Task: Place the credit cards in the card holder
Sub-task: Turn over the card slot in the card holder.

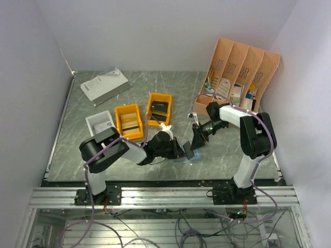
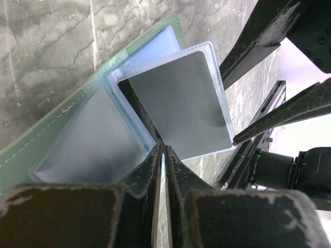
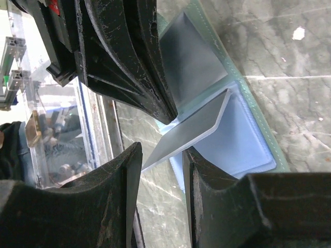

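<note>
The card holder (image 1: 195, 158) lies open on the table near the front, between the two grippers. Its grey-green cover (image 2: 46, 137) and light blue clear sleeves (image 3: 243, 139) show in both wrist views. A grey card (image 2: 178, 103) sits inside one raised sleeve leaf, which also shows tilted up in the right wrist view (image 3: 194, 126). My left gripper (image 2: 164, 149) is shut on the sleeves at the fold; in the top view it (image 1: 182, 149) is at the holder's left. My right gripper (image 3: 162, 152) is open, with the raised leaf's edge between its fingers; in the top view it (image 1: 191, 152) is over the holder.
Two yellow bins (image 1: 129, 121) (image 1: 159, 108) and a white bin (image 1: 98, 123) stand behind the left arm. A peach desk organiser (image 1: 240, 72) stands at the back right. A white booklet (image 1: 105, 85) lies at the back left. The table's front rail is in front of the holder.
</note>
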`<action>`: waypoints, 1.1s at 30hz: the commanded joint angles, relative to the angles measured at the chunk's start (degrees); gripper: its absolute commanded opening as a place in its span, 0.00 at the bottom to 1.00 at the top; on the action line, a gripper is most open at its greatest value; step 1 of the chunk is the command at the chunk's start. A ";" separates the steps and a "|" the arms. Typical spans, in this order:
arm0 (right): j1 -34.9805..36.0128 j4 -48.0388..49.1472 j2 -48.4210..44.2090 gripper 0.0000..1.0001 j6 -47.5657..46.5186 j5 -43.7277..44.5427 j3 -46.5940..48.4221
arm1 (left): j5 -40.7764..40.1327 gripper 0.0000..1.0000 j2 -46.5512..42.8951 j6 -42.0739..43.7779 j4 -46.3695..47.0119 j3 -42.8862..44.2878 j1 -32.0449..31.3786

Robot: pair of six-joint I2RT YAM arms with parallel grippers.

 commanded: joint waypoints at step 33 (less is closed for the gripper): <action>11.00 3.39 -0.19 0.37 0.07 -2.12 0.74 | -12.06 0.21 -17.27 5.47 -21.74 -2.95 0.55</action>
